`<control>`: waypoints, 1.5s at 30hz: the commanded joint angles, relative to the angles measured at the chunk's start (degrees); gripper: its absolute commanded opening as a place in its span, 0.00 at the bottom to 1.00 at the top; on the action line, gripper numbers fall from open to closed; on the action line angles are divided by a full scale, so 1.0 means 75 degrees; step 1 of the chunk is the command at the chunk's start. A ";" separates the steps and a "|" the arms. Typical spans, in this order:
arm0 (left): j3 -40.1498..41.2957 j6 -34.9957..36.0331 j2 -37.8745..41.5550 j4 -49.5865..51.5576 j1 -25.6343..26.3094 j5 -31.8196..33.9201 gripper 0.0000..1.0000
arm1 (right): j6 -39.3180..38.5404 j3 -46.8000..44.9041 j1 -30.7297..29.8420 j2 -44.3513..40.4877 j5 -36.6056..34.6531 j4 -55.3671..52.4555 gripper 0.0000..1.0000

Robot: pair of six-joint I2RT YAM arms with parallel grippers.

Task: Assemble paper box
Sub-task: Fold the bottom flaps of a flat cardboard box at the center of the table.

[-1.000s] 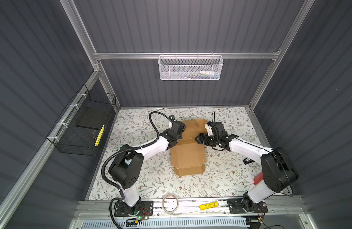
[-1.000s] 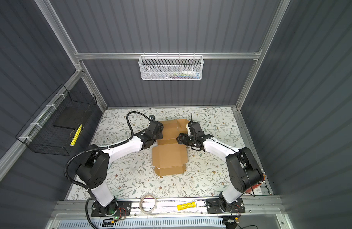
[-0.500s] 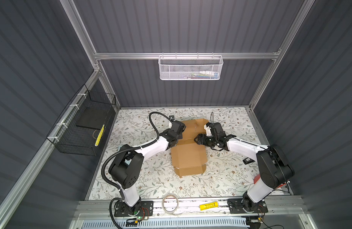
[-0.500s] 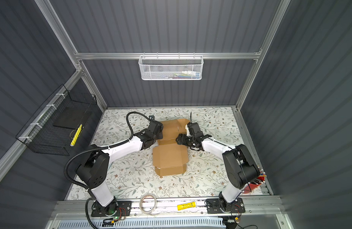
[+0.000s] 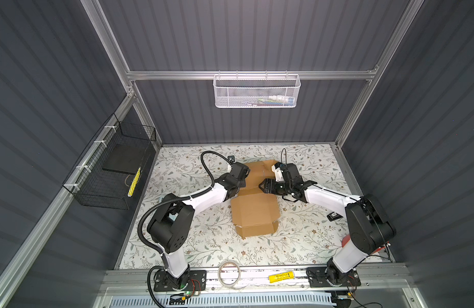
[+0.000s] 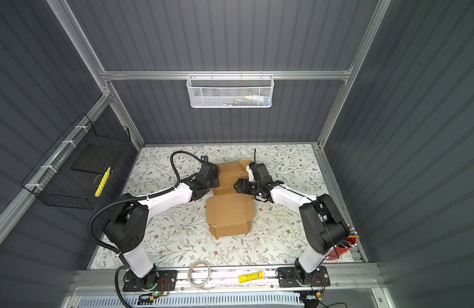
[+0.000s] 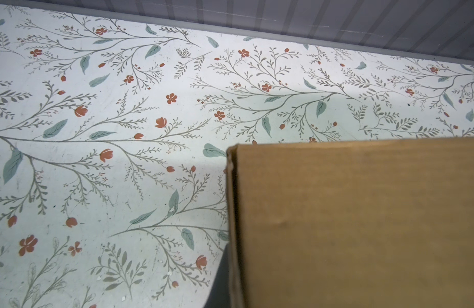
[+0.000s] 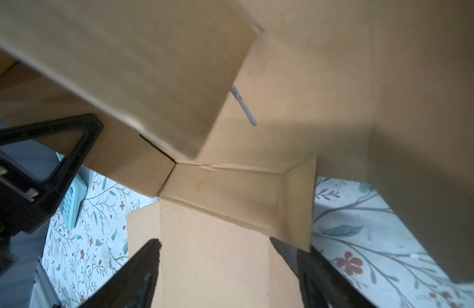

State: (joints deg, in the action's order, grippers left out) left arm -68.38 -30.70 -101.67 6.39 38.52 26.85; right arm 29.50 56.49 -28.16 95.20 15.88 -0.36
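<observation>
- The box [image 5: 254, 210] was a brown corrugated cardboard sheet, die-cut with flaps and creases and partly folded, lying on the mat [image 5: 198, 234].
- Its long axis ran from the arm bases toward the back wall. In both top views its far end lay between the two pincers, and its near end, with a short flap folded up, lay well to the base side of them.
- The left pincer [image 5: 242, 173] was closed tight at the far left edge of the box. Whether it pinched cardboard could not be told.
- In the left wrist view a flat panel of the box [image 7: 363, 226] stood close in front of that pincer, matte, faintly ribbed, with a doubled edge.
- The right pincer [image 8: 214, 240] stood wide open, its dark fingers [image 8: 139, 272] well apart over a flat creased panel.
- Just beside one of those fingers a small side flap stood upright. Beyond the tips a larger flap hung tilted.
- The mat was white, printed with grey-green leaves and small red flowers, lightly scuffed.
- A yellow label [image 5: 281, 277] on the front rail, well behind both pincers, carried print too small to read.
</observation>
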 commanded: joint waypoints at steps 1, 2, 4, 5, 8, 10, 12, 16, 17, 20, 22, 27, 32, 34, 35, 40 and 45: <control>-0.0218 -0.0146 -0.0141 -0.0044 -0.0039 -0.0146 0.00 | -0.0352 0.0266 -0.0154 -0.0113 -0.0065 0.0125 0.81; -0.0221 -0.0159 -0.0138 -0.0032 -0.0039 -0.0157 0.00 | -0.0365 0.0302 -0.0177 -0.0101 -0.0099 0.0102 0.81; -0.0217 -0.0184 -0.0142 -0.0044 -0.0039 -0.0176 0.00 | -0.0408 0.0388 -0.0234 -0.0039 -0.0113 0.0052 0.81; -0.0214 -0.0185 -0.0142 -0.0044 -0.0039 -0.0182 0.00 | -0.0409 0.0418 -0.0255 -0.0006 -0.0113 0.0056 0.80; -0.0223 -0.0215 -0.0142 -0.0044 -0.0039 -0.0217 0.00 | -0.0411 0.0504 -0.0311 0.0085 -0.0102 0.0048 0.80; -0.0199 -0.0233 -0.0124 -0.0044 -0.0039 -0.0217 0.00 | -0.0427 0.0551 -0.0355 0.0132 -0.0113 0.0048 0.80; -0.0192 -0.0257 -0.0122 -0.0044 -0.0039 -0.0217 0.00 | -0.0426 0.0586 -0.0388 0.0173 -0.0113 0.0038 0.80; -0.0153 -0.0278 -0.0082 -0.0045 -0.0039 -0.0217 0.00 | -0.0421 0.0583 -0.0415 0.0186 -0.0147 0.0021 0.80; -0.0156 -0.0283 -0.0072 -0.0044 -0.0039 -0.0217 0.00 | -0.0420 0.0578 -0.0414 0.0186 -0.0165 0.0016 0.80; -0.0166 -0.0269 -0.0045 -0.0046 -0.0039 -0.0217 0.00 | -0.0440 0.0532 -0.0411 0.0090 -0.0270 -0.0051 0.80; -0.0177 -0.0257 -0.0046 -0.0044 -0.0039 -0.0217 0.00 | -0.0450 0.0496 -0.0411 -0.0005 -0.0359 -0.0115 0.80; -0.0134 -0.0243 0.0004 0.0029 -0.0049 -0.0182 0.00 | -0.0499 0.0391 -0.0371 -0.0275 -0.0541 -0.0295 0.80; -0.0091 -0.0257 0.0001 0.0003 -0.0132 -0.0272 0.00 | -0.0565 0.0314 -0.0294 -0.0517 -0.0663 -0.0533 0.80; -0.0140 -0.0242 -0.0024 0.0032 -0.0162 -0.0333 0.00 | -0.0581 0.0213 -0.0226 -0.0706 -0.0692 -0.0576 0.80; -0.0161 -0.0215 -0.0035 0.0055 -0.0168 -0.0334 0.00 | -0.0591 0.0163 -0.0201 -0.0803 -0.0699 -0.0577 0.80; -0.0250 -0.0177 -0.0037 0.0152 -0.0226 -0.0415 0.00 | -0.0697 0.0059 0.0058 -0.1375 -0.0727 -0.0849 0.80; -0.0302 -0.0140 -0.0052 0.0237 -0.0282 -0.0537 0.00 | -0.0946 0.0025 0.0422 -0.1974 -0.0733 -0.1188 0.80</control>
State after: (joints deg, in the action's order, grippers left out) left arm -68.55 -31.77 -101.93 6.92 36.99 23.99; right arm 24.43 57.54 -26.52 82.85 10.87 -6.94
